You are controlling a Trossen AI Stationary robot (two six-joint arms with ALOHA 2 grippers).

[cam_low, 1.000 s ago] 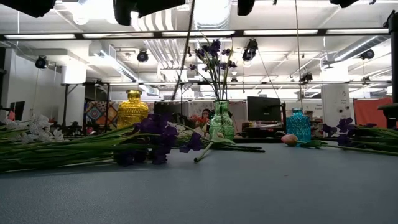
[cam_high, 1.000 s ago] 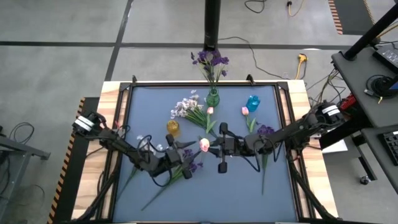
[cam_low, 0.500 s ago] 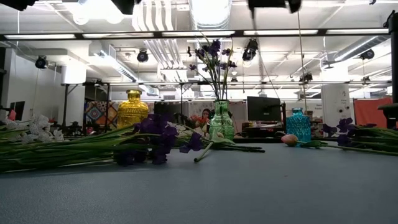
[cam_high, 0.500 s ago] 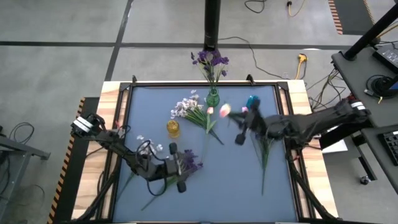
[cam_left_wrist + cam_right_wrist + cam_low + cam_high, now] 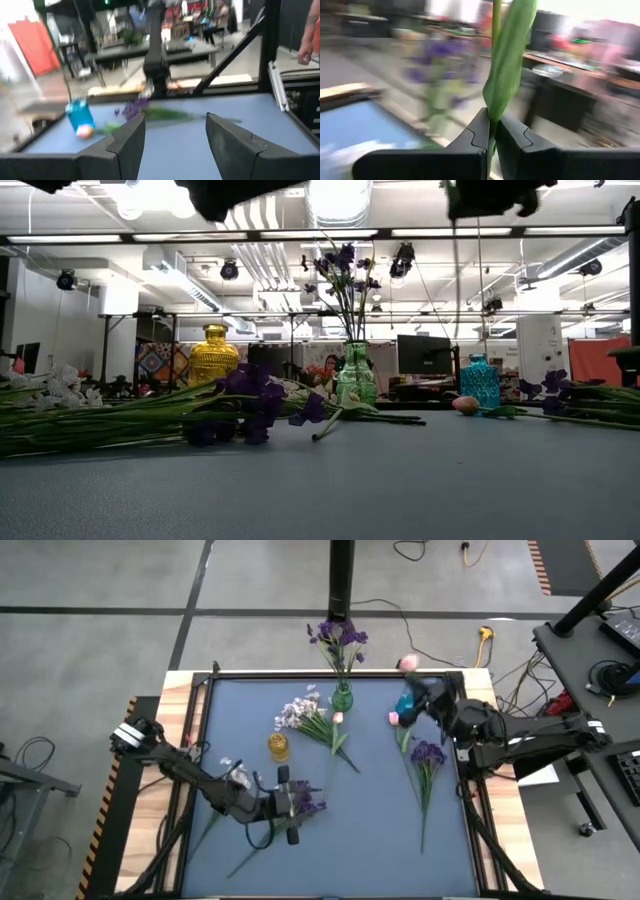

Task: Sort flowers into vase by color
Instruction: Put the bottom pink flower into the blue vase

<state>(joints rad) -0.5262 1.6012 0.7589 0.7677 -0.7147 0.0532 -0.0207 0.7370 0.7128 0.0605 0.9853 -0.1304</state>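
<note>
From above, my right gripper sits at the far right part of the table, right over the blue vase, clamped on a pink tulip whose bud pokes out past the far edge. The vase is basically straight under the gripper, so the stem needs to line up and go down. Another pink bud lies on the table just beside that vase. The left gripper is at the near left, over the purple flowers, half open, holding nothing I can see.

At table level, the yellow vase, the green vase with purple flowers already in it, and the blue one stand in a row; both grippers are mostly out of frame overhead.

Left wrist camera: fingers apart with bare table between them.

Right wrist camera: fingers pinched shut on the green stem and leaf, stem running upright across the fingers.
</note>
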